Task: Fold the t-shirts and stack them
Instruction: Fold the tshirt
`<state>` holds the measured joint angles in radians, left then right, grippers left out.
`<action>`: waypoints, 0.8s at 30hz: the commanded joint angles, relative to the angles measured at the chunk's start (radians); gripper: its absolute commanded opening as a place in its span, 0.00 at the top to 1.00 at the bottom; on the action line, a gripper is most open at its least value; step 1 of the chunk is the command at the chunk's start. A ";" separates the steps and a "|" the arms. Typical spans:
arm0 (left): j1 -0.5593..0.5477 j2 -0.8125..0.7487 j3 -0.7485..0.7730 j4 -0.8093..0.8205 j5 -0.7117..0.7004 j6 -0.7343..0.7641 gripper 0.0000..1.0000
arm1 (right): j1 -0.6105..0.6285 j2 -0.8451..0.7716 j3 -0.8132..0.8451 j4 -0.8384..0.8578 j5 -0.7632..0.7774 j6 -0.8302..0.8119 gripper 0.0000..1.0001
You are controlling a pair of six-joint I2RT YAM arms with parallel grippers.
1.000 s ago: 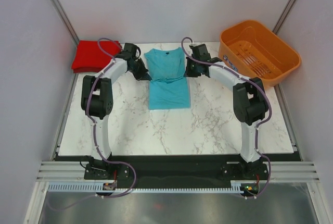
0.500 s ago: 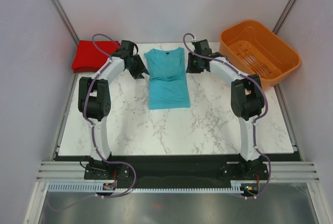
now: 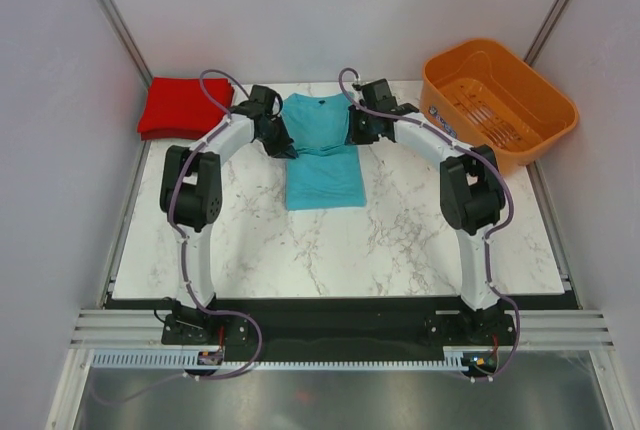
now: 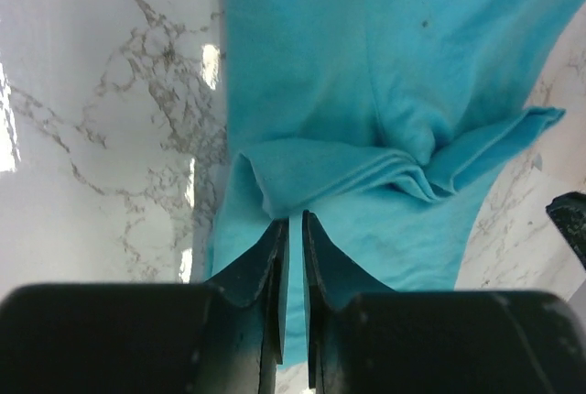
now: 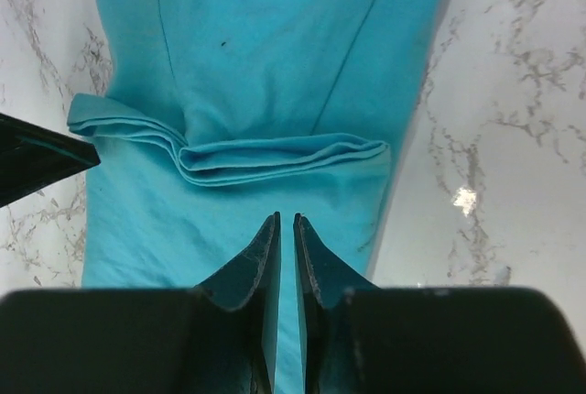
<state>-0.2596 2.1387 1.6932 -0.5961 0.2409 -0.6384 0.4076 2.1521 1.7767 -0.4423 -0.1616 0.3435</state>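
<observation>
My left gripper (image 4: 290, 222) was down to a thin slit between the fingers, tips right at the bunched crosswise pleat (image 4: 366, 169) of the teal t-shirt (image 4: 366, 55). Teal showed through the slit, but I could not tell if cloth was actually pinched. Same for my right gripper (image 5: 285, 217): narrow slit, tips just short of the pleat from the other side, teal in the gap, grip not clear. In each wrist view a dark finger of the opposite gripper poked in at the edge, so both were close in on the same pleat from opposite sides of the shirt. From overhead both arms curved inward and met at the shirt's two side edges, about halfway along it. The teal t-shirt lay flat on the marble table (image 3: 400, 240), far middle, dark neckline pointing to the back wall, long sides already folded in so it was a narrow strip, hem end nearer me. The red t-shirt (image 3: 180, 105) sat folded at the far left corner, apart from the teal one. The orange basket (image 3: 556, 90) stood at the far right corner.
</observation>
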 commanded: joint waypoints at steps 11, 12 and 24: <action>0.031 0.158 0.255 0.009 -0.060 0.048 0.82 | -0.003 0.186 0.151 0.045 -0.001 -0.021 0.81; 0.034 0.167 0.267 0.009 -0.058 0.049 0.82 | -0.010 0.192 0.168 0.045 -0.001 -0.020 0.81; 0.054 0.057 0.178 0.010 -0.104 0.083 0.67 | -0.035 0.160 0.170 0.027 0.020 -0.024 0.74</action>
<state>-0.2123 2.3047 1.8919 -0.5934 0.1844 -0.6178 0.3813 2.3566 1.9343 -0.4217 -0.1539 0.3386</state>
